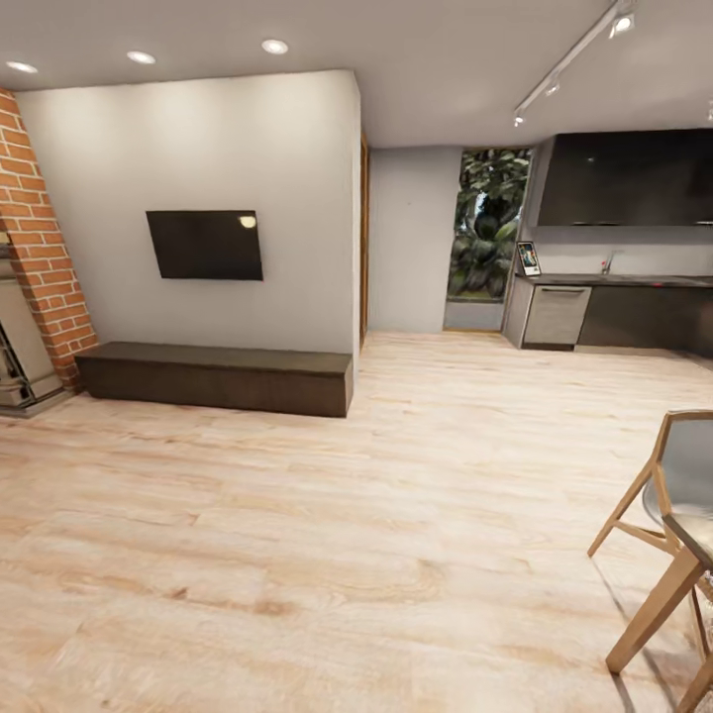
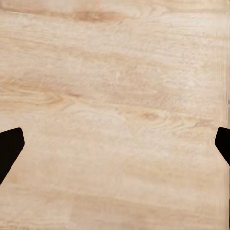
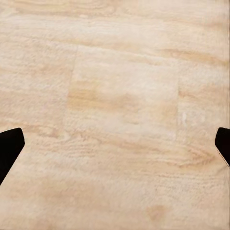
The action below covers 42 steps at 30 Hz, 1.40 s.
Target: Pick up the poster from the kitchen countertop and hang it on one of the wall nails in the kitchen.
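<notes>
Head camera first: we're parked out in the living room, and the poster (image 1: 529,258) is a long way off, ahead and to the right of us. It's a small upright rectangle standing at the left end of the kitchen bench (image 1: 634,281), just beside the tall window with the plants (image 1: 487,226). Its long side runs up and down, and it seems to lean back against the wall, though at this range we can't be sure. The tap (image 1: 606,263) is a bit further right along the same bench. Between us and it there's a big stretch of wooden floor (image 1: 297,535), with a wooden chair (image 1: 668,530) close by on our right. The TV (image 1: 205,245) and the low dark cabinet (image 1: 216,376) sit off to the left, out of the way. We can't pick out a nail on the pale wall from here, too small.

Left wrist camera: floorboards, plus the two dark fingertips (image 2: 9,149) of the left hand (image 2: 115,148) poking in at opposite edges. They're spread wide with nothing between them, so that hand is released and empty.

Right wrist camera: same deal. The right hand (image 3: 115,148) hangs over bare floor, fingertips (image 3: 9,147) far apart, holding nothing.

Our guess is the next move is all driving: swing right and roll toward the kitchen, passing left of the chair. The poster sits on our right side, so the right arm looks like the likelier one for the grab, but that's hard to call from this far off.
</notes>
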Available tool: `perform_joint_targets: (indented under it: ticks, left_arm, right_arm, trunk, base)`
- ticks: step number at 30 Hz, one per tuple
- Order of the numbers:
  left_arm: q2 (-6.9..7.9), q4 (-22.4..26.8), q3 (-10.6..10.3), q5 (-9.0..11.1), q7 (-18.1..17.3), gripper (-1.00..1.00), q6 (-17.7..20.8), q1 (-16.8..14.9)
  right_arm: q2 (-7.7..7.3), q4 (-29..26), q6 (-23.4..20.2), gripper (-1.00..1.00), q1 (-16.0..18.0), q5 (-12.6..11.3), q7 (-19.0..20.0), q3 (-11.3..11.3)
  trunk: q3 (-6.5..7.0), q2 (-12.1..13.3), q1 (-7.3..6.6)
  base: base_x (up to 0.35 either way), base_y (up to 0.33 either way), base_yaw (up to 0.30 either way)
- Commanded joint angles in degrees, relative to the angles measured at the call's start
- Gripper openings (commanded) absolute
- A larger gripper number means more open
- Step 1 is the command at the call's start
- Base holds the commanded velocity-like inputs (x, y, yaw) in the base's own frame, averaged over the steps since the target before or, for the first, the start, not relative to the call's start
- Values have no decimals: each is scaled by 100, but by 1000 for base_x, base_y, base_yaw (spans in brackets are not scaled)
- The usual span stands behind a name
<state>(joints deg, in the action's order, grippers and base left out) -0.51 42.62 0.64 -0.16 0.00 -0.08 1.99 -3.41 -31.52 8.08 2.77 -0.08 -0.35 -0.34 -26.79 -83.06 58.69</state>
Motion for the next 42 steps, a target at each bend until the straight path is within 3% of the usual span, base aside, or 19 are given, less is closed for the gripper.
perform_joint_targets:
  ticks: [1,23,42]
  left_arm:
    - [0,9,7,-2,0,100,-1,3]
    - [42,11,7,-2,0,100,-1,3]
    - [42,9,70,-2,0,100,-1,3]
  right_arm:
    - [1,6,19,100,4,-1,-6,-1]
    - [-1,6,27,100,4,17,-9,7]
    - [-1,6,27,100,4,17,-9,7]
  trunk:
    - [-5,-2,3]
    - [-5,-2,3]
    - [-5,-2,3]
  base:
    - [325,-95,-195]
    - [279,-171,-15]
    - [325,-24,-227]
